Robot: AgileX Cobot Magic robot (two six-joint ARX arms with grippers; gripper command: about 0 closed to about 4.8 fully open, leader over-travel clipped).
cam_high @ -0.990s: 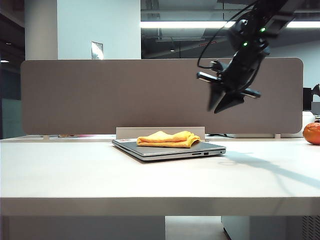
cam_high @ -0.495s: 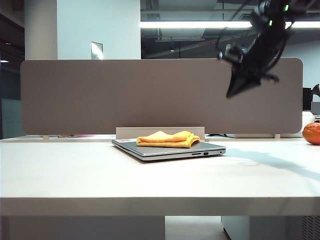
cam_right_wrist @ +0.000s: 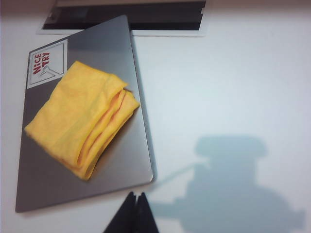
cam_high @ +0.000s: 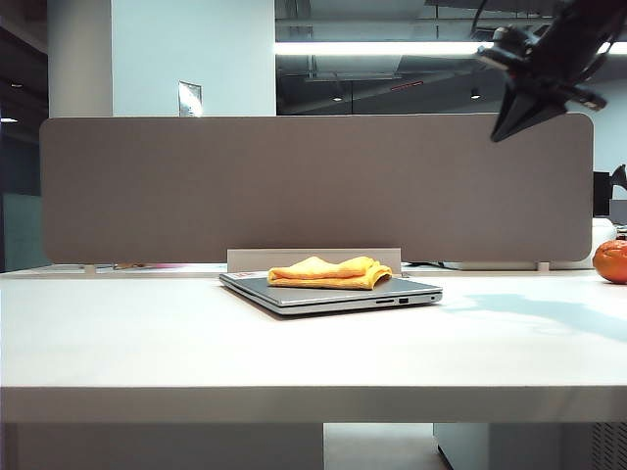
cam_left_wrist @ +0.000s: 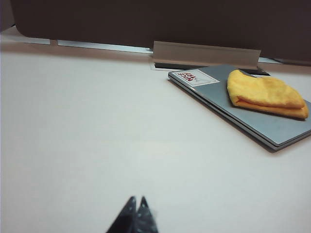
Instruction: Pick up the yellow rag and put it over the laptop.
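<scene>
Two tools shut and empty: desk [cam_high: 147, 343] bears laptop [cam_high: 328, 292] mid-desk, yellow rag [cam_high: 328, 272] folded flat on its lid, askew to its edges; right tool [cam_high: 516, 116] hangs high above-right, left tool [cam_left_wrist: 137, 213] low, well apart.

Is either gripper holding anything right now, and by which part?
Nothing. The right gripper, shut, is high above the table; the left gripper is shut and empty. The yellow rag lies on the laptop.

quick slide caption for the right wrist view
Folded yellow rag lying on the closed laptop, with the shut right gripper raised above the white table.
</scene>
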